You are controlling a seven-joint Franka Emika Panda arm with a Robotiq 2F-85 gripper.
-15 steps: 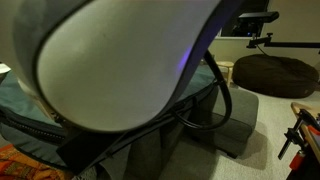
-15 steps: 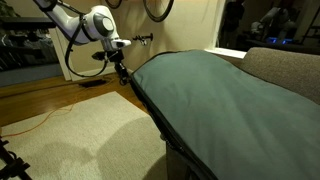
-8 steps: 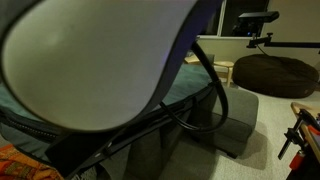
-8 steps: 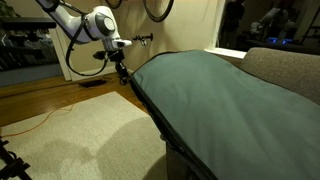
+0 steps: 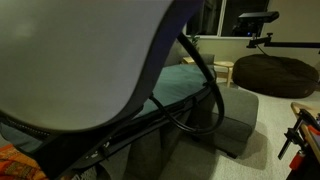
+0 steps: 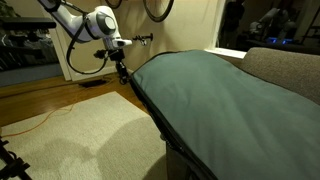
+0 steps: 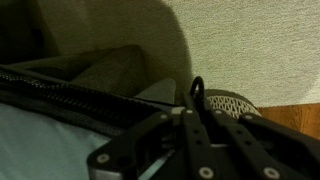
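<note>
Pinched fingers (image 7: 185, 120) on zipper (image 7: 70, 95), rug (image 6: 90, 130) alongside

exterior: arm (image 5: 80, 60) fills lens | exterior: far, facing arm (image 6: 95, 22) | wrist: close over zipper (image 7: 60, 95)

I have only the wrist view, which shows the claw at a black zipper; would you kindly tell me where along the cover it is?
Observer: In an exterior view, the claw is at the far corner of the teal fabric cover, where its black zipper edge ends.
Operator: Thank you. Is anything lying on the floor nearby?
Observer: Yes, a thin orange cable lies where the wooden floor meets the beige rug.
Operator: And how does the arm approach?
Observer: The white arm reaches down to that corner from above.
</note>
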